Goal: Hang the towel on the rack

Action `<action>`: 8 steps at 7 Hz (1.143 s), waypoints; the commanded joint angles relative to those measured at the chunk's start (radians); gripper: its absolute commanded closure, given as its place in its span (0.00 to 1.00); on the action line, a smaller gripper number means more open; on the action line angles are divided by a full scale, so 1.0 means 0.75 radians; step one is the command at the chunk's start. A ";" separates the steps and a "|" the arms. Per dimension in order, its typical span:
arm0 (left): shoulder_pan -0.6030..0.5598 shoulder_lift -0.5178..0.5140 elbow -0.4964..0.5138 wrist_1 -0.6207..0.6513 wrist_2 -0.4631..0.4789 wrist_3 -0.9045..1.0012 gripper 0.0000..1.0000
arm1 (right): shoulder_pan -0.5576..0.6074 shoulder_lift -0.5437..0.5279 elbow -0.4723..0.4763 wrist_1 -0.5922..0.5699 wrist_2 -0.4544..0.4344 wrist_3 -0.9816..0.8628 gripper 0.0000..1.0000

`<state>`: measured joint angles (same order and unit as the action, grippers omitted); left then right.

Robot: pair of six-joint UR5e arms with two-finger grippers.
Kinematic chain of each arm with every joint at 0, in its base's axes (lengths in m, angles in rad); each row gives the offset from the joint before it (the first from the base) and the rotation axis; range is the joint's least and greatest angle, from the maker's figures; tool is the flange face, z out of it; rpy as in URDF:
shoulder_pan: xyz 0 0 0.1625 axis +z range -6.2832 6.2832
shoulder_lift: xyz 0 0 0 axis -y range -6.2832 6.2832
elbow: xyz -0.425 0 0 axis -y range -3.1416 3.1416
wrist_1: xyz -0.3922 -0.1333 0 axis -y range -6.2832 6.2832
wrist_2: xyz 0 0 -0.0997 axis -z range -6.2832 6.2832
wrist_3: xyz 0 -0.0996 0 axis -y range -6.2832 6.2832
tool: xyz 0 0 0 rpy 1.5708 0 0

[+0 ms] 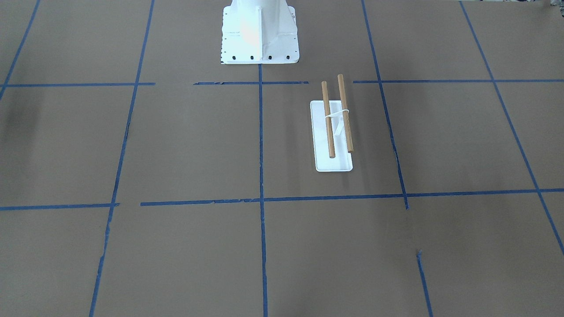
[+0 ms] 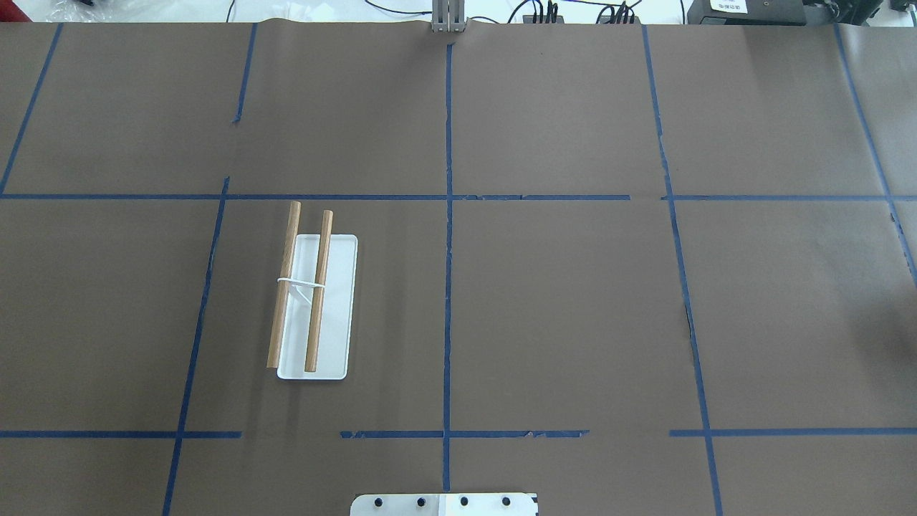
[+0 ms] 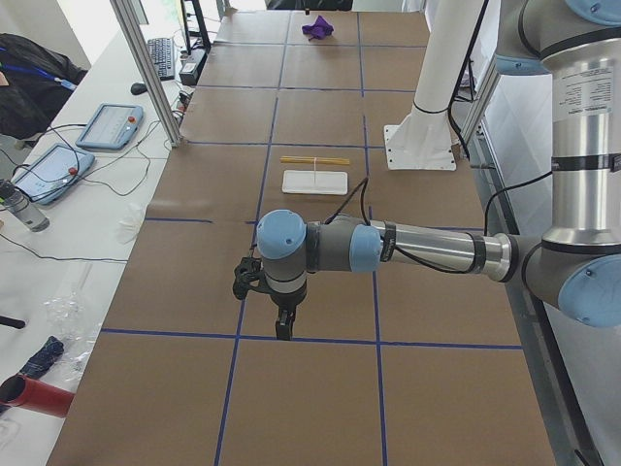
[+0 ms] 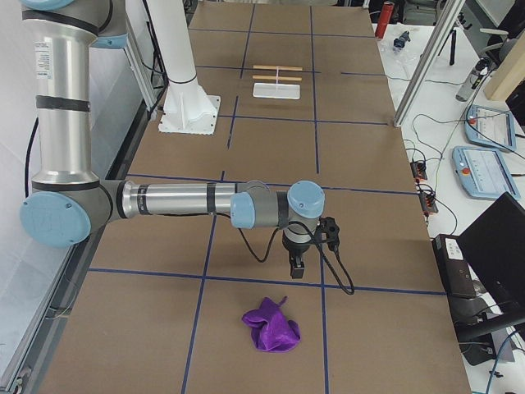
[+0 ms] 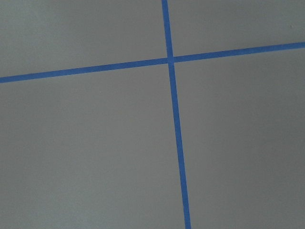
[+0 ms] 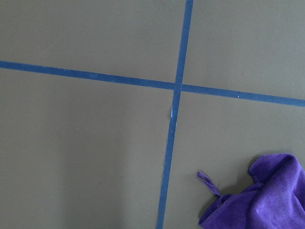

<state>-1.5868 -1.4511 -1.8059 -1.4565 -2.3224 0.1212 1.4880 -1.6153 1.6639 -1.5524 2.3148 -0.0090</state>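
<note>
The towel is a crumpled purple cloth [image 4: 271, 328] at the table's end on my right; part of it shows in the right wrist view [image 6: 264, 200] and it is small and far in the exterior left view [image 3: 317, 27]. The rack [image 2: 308, 294] has a white base and two wooden bars and stands on my left half [image 1: 335, 127] [image 3: 315, 170] [image 4: 277, 78]. My right gripper [image 4: 295, 269] points down just short of the towel. My left gripper [image 3: 281, 330] points down over bare table, far from the rack. I cannot tell whether either is open.
The white robot pedestal [image 1: 260, 35] stands at the table's middle edge. Blue tape lines [image 2: 448, 287] grid the brown table. Side tables hold tablets [image 3: 102, 126] [image 4: 488, 172], cables and a red bottle [image 3: 39, 396]. A metal post [image 3: 146, 68] stands by the table edge.
</note>
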 commanded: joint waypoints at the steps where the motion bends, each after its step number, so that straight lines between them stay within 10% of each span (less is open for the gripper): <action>1: 0.011 0.000 -0.002 -0.001 0.002 0.006 0.00 | 0.000 -0.008 0.005 0.002 0.000 0.000 0.00; 8: 0.013 -0.096 -0.075 -0.070 -0.093 -0.004 0.00 | -0.059 -0.083 0.152 0.277 -0.047 -0.169 0.00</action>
<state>-1.5768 -1.5156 -1.8638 -1.4994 -2.3498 0.1191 1.4504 -1.6345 1.7992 -1.4288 2.2877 -0.0532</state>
